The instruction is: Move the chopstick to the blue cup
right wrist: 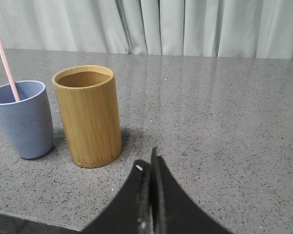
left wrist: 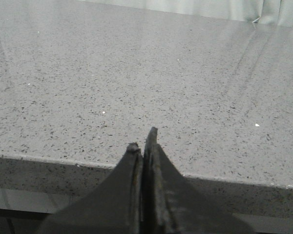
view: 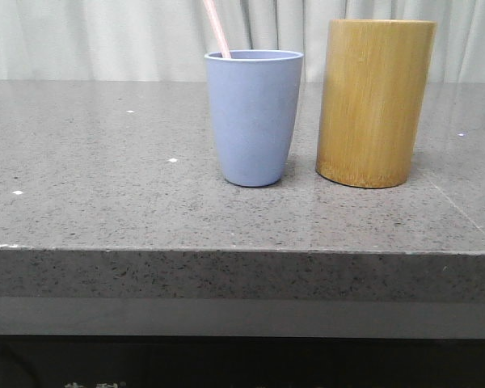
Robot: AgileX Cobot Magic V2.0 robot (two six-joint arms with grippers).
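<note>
we see the chopstick [view: 217, 28] already standing in the blue cup [view: 254, 118], leaning toward the cup's left rim with its upper end running out of the top of the front view. the bamboo holder [view: 375, 103] stands just beside the cup on its right, apart from it, and looks empty from the right wrist view. both sit on the grey speckled stone table [view: 105, 194].

the left gripper [left wrist: 143, 139] has its fingers pressed together with nothing between them, over bare table near the front edge. the right gripper [right wrist: 147, 161] is likewise closed and empty, near the bamboo holder but not touching it.

we judge the transfer done, so the step in hand is simply to leave things be. to do that well, we would keep both arms low and clear of the cup, avoid sweeping the right arm across the leaning stick, and avoid bumping the holder, since a nudge could tip the light cup.
</note>
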